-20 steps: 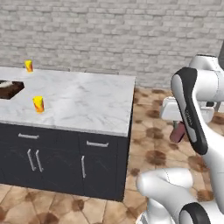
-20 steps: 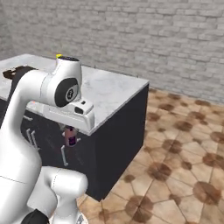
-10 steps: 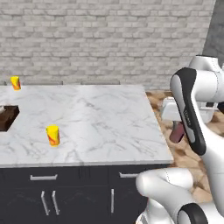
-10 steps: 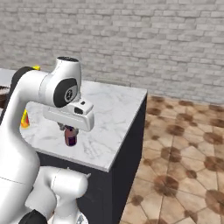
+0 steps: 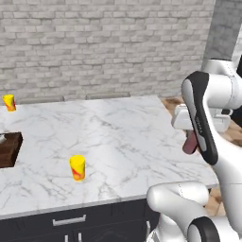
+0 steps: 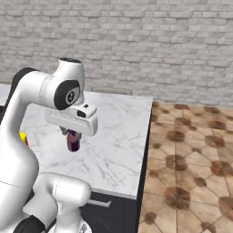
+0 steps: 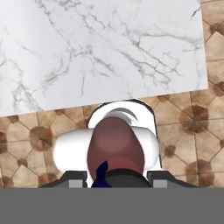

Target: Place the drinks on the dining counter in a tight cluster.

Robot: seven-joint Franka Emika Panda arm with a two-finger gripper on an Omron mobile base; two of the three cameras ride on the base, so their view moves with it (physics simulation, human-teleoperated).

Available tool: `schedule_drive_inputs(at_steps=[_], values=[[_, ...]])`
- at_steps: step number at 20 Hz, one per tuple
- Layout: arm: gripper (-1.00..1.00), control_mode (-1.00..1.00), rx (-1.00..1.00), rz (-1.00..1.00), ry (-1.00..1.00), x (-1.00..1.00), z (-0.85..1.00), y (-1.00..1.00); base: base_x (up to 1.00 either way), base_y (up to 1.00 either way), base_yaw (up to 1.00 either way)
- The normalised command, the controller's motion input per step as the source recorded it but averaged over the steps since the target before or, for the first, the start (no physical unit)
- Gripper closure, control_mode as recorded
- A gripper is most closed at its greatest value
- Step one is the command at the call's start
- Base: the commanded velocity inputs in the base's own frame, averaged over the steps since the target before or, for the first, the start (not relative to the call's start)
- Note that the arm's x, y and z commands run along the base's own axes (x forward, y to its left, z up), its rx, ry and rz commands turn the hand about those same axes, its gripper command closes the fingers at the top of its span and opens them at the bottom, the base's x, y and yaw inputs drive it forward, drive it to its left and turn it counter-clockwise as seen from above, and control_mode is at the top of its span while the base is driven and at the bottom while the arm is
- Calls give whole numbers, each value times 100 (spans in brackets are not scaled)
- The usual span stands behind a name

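My gripper (image 6: 73, 136) is shut on a short dark maroon drink (image 6: 73, 141), held tilted under the hand. In the left base view the drink (image 5: 190, 142) hangs beside the forearm, just off the right end of the dining counter (image 5: 118, 134). The hand view looks down on the drink's rounded top (image 7: 114, 144), with the counter's white marble top (image 7: 109, 48) ahead of it and tiled floor below. The counter (image 6: 119, 123) ends at a straight edge towards the floor.
A yellow can (image 5: 77, 168) stands near the counter's front edge, and a second yellow can (image 5: 9, 102) stands at the far left back. A dark brown box (image 5: 9, 149) sits at the left edge. A brick wall runs behind. Brown tiled floor (image 6: 191, 159) lies to the right.
The whole picture has shifted: the base has driven closer, so the counter top now spreads in front. The arm keeps its pose, still holding the maroon drink.
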Motion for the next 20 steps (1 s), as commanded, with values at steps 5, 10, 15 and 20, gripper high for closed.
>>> schedule_drive_inputs(at_steps=[5, 10, 15, 20], values=[[100, 100, 0, 0, 0, 0, 0, 0, 0, 2, 0], [100, 100, 0, 0, 0, 0, 0, 0, 0, 0, 0], [100, -100, 3, 0, 0, 2, -1, 50, 0, 9, 0], [100, -100, 7, 0, 0, 28, -23, 100, 0, 0, 0]])
